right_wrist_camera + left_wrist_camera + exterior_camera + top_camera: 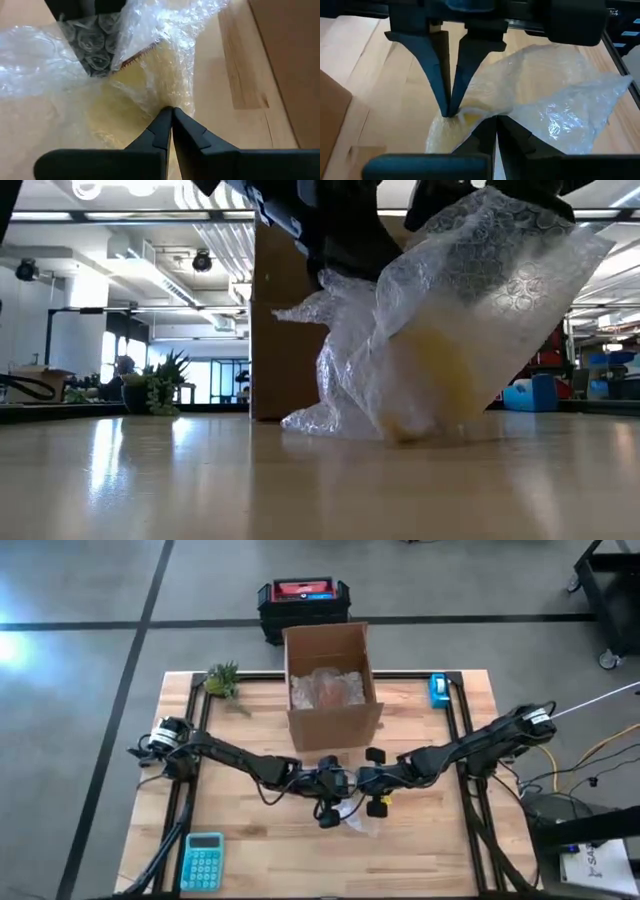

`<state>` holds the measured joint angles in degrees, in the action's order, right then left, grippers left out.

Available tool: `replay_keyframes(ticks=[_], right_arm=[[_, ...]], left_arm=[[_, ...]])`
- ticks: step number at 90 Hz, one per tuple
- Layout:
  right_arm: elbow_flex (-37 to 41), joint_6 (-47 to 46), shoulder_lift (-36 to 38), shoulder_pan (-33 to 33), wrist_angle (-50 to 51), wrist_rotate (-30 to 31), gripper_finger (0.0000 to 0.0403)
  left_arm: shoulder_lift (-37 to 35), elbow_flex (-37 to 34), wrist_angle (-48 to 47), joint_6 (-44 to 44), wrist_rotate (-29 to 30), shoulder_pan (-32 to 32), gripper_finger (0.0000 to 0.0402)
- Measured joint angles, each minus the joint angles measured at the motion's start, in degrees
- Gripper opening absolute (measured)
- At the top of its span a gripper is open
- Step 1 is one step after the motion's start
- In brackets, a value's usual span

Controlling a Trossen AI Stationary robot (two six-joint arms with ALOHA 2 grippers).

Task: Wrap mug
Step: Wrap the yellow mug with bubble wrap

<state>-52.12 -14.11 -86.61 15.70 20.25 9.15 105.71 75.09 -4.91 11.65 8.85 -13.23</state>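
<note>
With both the left gripper (pixel 495 120) and right gripper (pixel 167 112) pinched closed on the bubble wrap (pixel 480 290) enclosing the yellow mug (pixel 435 385) in front of the cardboard box (pixel 330 685), treat the film as soft and slippery, the mug as rigid and probably fragile; grip gathered wrap edges.

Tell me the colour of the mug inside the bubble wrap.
Yellow, seen through the clear bubble wrap; the mug shows best in the low view.

bubble wrap (pixel 470 300): clear glossy plastic, crinkled | counter (pixel 420 850): pale wood, smooth sheen | box (pixel 330 690): matt brown cardboard | fingers (pixel 437 75): matt dark plastic
</note>
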Motion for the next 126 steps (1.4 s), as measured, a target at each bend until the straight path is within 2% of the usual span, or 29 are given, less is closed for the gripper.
replay_keyframes(ticks=[22,46,67,78,88,110,126], right_arm=[[3.3,-3.5,0.1,0.0,-1.5,0.1,0.0002],[4.1,-4.4,-0.6,0.1,2.4,-1.8,0.0002],[4.1,-4.0,-4.6,0.2,-6.9,-2.5,0.0002],[4.0,-2.9,-7.4,0.3,-9.9,-2.7,0.0002],[2.9,-2.5,-7.0,0.3,-4.1,-2.5,0.0002],[-5.9,-0.9,-2.7,0.3,19.6,-2.1,0.0002],[-13.2,0.6,-1.1,0.4,24.4,-2.2,0.0002]], left_arm=[[0.0,0.0,-0.3,-0.4,-0.9,0.1,0.0],[0.1,-0.2,-6.5,-0.7,-0.1,0.1,0.0],[0.1,-0.1,-2.0,-1.7,-0.5,0.1,0.0],[0.1,0.0,-0.2,-1.8,-3.5,0.1,0.0],[0.1,-0.2,-1.0,-1.7,-3.8,0.1,0.0],[0.1,-0.5,-1.6,-1.7,-3.4,0.1,0.0],[0.1,-0.5,-1.6,-1.7,-3.4,0.1,0.0]])
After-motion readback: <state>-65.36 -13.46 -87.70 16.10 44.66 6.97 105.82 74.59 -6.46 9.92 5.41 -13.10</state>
